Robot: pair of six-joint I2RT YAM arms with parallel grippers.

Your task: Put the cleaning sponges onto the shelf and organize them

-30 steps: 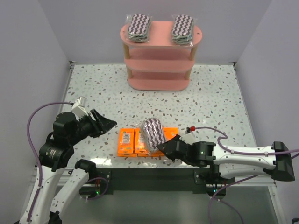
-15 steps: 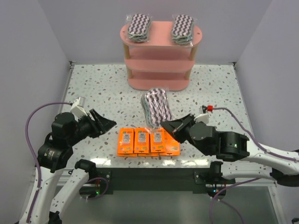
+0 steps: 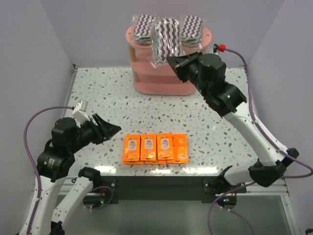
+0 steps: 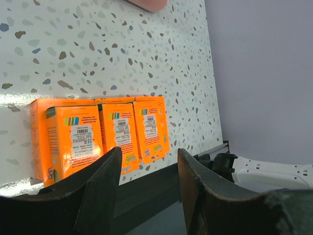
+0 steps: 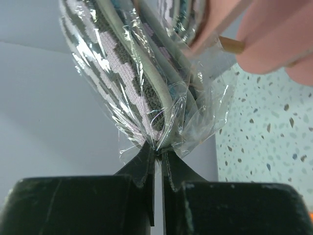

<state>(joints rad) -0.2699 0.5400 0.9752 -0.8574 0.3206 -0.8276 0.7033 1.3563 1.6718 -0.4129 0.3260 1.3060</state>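
My right gripper (image 3: 172,60) is shut on the clear wrap of a zigzag sponge pack (image 3: 165,39) and holds it in the air over the middle of the top board of the pink shelf (image 3: 166,82). In the right wrist view the pack (image 5: 146,73) hangs from the pinched wrap at my gripper (image 5: 157,152). Two more zigzag packs lie on the top board, one at the left (image 3: 145,27) and one at the right (image 3: 191,29). Several orange packets (image 3: 155,148) lie in a row at the near edge. My left gripper (image 3: 115,129) is open and empty to their left.
The speckled table (image 3: 220,112) is walled by lilac panels on three sides. The shelf's middle and bottom boards show nothing on them. The orange packets (image 4: 102,137) fill the left wrist view ahead of my left gripper (image 4: 149,156), near the table's front edge.
My right gripper lifted the zigzag pack from over the orange packets and carried it far back and up to the shelf's top board. The left arm barely moved.
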